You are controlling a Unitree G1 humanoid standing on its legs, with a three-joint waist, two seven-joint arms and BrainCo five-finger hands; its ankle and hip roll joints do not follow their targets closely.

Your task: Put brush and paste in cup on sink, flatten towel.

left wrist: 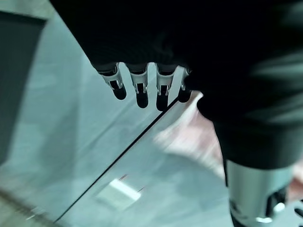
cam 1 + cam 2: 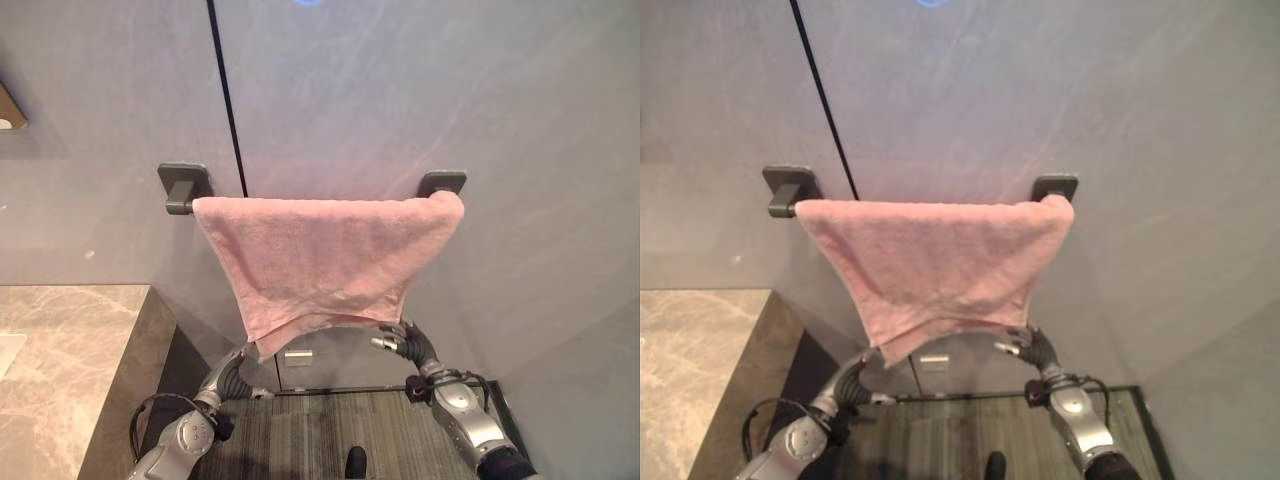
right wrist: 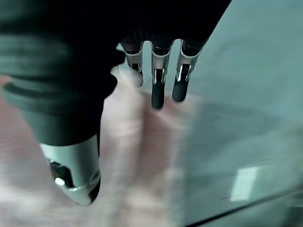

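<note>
Hanging above both loose-fingered hands, left hand [image 2: 238, 362] and right hand [image 2: 403, 341]: pink towel [image 2: 325, 260].

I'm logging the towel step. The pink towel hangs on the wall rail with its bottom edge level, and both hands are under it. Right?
Not quite. The towel is on the rail, but its bottom edge is uneven, dipping to a point on the robot's left, as the left eye view shows. The left hand and right hand are just below it.

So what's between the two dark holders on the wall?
The pink towel hangs over the bar between the left bracket and right bracket, as the left eye view shows.
</note>
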